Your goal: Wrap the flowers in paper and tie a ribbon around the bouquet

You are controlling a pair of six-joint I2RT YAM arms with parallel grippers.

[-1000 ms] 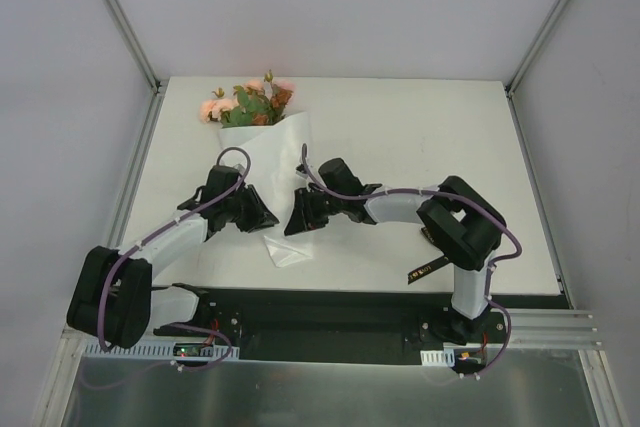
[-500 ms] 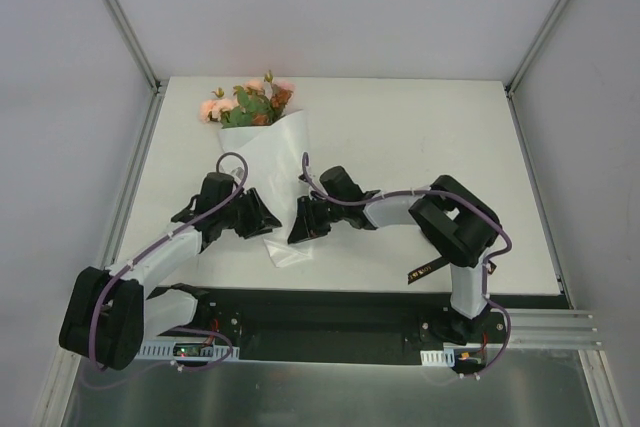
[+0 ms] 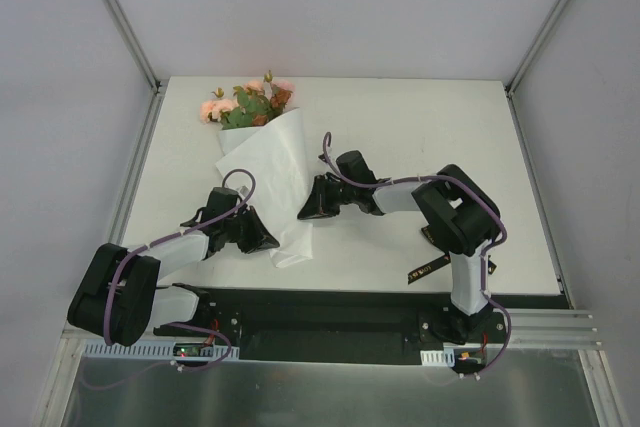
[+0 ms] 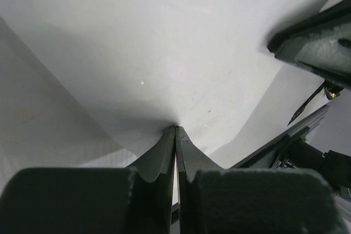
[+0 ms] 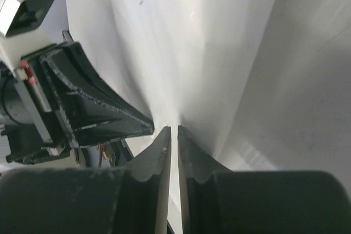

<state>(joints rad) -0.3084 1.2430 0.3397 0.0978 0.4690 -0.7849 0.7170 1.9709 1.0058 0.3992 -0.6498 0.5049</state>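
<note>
Jaws of my left gripper point(image 4: 175, 129) are pressed fully together, and between them they pinch a fold of the large thin white sheet of paper point(image 3: 277, 169); the sheet puckers toward their tips. On my right gripper point(image 5: 173, 130) the jaws stand almost together, with only a thin white slit between them. A crease of the same paper runs to their tips, so I read it as a grip on the paper.

From above, the left gripper point(image 3: 263, 239) sits at the near left edge of the paper, and the right gripper point(image 3: 309, 209) sits at its right edge, a little farther away. The two are near each other, with the paper between them.

The paper lies on the white table point(image 3: 430, 137), left of the middle, long from near to far. At its far end the small bunch of pink, peach and rust-brown flowers with green leaves point(image 3: 250, 104) comes out of it. A narrow black ribbon with gold lettering point(image 3: 425, 269) lies at the near right edge of the table, well apart from the paper.
</note>
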